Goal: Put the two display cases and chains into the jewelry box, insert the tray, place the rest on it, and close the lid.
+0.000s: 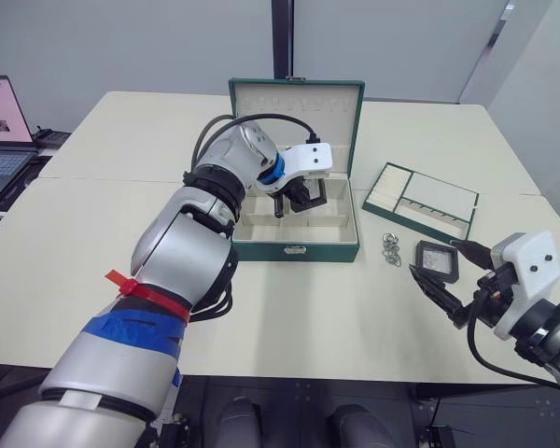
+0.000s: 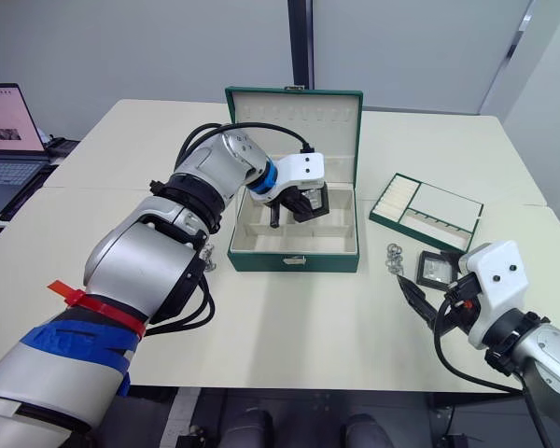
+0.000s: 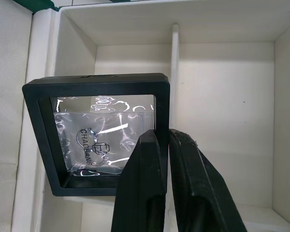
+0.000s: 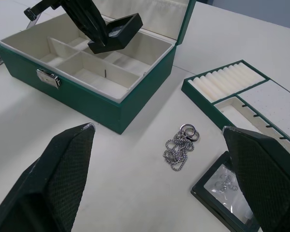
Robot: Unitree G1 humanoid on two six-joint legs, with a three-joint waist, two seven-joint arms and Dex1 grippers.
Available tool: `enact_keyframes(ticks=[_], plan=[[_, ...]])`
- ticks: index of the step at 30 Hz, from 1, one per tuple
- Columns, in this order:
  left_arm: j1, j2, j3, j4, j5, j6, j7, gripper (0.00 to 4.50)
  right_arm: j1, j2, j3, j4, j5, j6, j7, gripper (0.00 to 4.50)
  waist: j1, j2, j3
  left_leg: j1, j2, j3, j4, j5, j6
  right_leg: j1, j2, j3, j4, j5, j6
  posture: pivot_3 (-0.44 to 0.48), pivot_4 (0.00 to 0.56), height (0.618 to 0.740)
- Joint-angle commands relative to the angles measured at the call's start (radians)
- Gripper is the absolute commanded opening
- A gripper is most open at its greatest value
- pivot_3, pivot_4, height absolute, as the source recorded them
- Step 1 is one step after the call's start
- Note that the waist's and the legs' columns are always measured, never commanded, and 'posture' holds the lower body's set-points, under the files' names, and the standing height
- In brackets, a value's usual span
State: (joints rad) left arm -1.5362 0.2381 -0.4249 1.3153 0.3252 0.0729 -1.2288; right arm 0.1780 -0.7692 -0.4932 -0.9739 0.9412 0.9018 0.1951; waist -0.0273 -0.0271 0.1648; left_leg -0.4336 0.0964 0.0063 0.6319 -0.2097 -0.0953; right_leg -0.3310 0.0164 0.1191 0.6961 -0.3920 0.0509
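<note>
Left wrist view: left gripper [image 3: 162,140] clamps a case [image 3: 99,133] by its edge, over a compartment of the box [image 1: 294,245]. Step: first case going in; next, lower and release. Right gripper [image 4: 159,183] gapes above the second case [image 4: 227,191], chain [image 4: 180,145] beside.

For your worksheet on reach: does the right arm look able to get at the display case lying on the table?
Probably yes. The right tool is open just short of the case, with bare table between; a chain and the green tray lie beside it.
</note>
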Motion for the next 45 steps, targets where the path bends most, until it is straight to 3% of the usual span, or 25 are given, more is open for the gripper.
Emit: enact_keyframes(ticks=[1,23,31,41,45], plan=[[-0.007,-0.003,0.020,0.001,0.009,-0.015,0.012,0.02,-0.001,-0.009,-0.043,-0.041,0.055,-0.028,-0.003,4.50,0.000,0.000,0.000,0.000,0.000,0.000,0.000,0.000,0.000,0.000,0.000,0.000,0.000,0.000,0.000,0.000,0.150,0.726],[0.005,-0.011,0.015,0.013,0.038,-0.057,0.004,0.02,0.036,-0.093,-0.060,-0.044,0.209,-0.081,-0.046,4.50,0.000,0.000,0.000,0.000,0.000,-0.001,0.000,0.000,0.000,0.002,0.000,-0.001,-0.001,0.000,0.000,0.000,0.150,0.726],[0.006,-0.008,0.023,0.014,0.038,-0.062,0.007,2.36,0.046,-0.109,-0.055,-0.042,0.213,-0.095,-0.056,4.50,0.000,0.000,0.000,0.000,0.000,-0.001,0.000,0.000,0.000,0.002,0.000,-0.001,-0.001,0.000,0.000,0.000,0.150,0.726],[-0.008,0.016,0.058,0.001,0.012,-0.047,-0.088,2.36,0.018,-0.120,-0.022,-0.019,0.212,-0.110,-0.048,4.50,-0.001,0.000,0.000,0.000,0.000,-0.002,0.000,0.000,0.000,0.002,0.000,-0.001,-0.001,0.000,0.000,0.000,0.150,0.726],[-0.017,0.028,0.079,-0.005,0.001,-0.035,-0.141,3.22,0.002,-0.120,-0.006,-0.006,0.211,-0.112,-0.042,4.50,-0.001,0.000,0.000,0.000,0.000,-0.002,0.000,0.000,0.000,0.002,0.000,-0.001,-0.001,0.000,0.000,0.000,0.150,0.726]])
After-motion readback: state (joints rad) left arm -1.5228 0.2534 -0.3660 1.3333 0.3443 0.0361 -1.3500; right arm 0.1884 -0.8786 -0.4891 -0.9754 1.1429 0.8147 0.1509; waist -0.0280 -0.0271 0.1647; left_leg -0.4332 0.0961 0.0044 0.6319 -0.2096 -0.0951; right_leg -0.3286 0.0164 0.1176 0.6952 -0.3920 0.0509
